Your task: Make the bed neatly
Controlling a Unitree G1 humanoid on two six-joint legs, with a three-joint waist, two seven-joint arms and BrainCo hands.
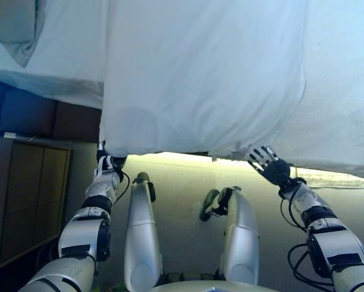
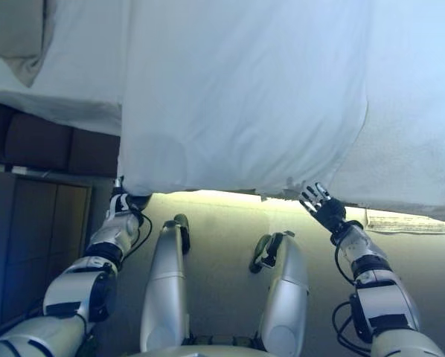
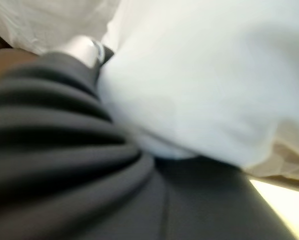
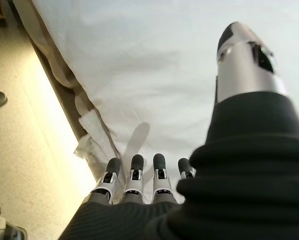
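Two hands are at the near edge of the bed [image 1: 346,115], where a white duvet [image 1: 200,79] hangs over the side of the mattress. The left hand [image 1: 106,163] is tucked up under the duvet's lower left corner, and I cannot tell whether its fingers hold the cloth. The right hand [image 1: 268,164] is spread wide, fingers straight, just below the duvet's hem and holding nothing. I'd judge the job well short of finished: the duvet covers only the middle, with bare sheet [image 1: 60,55] on either side and a rumpled grey piece [image 1: 14,27] at the far left corner.

From the head, both arms and the whole hem show. The right wrist view reveals the straight fingers [image 4: 135,172] and a crumpled fold [image 4: 92,135] at the bed's edge; the left wrist view offers little but cover and white cloth.
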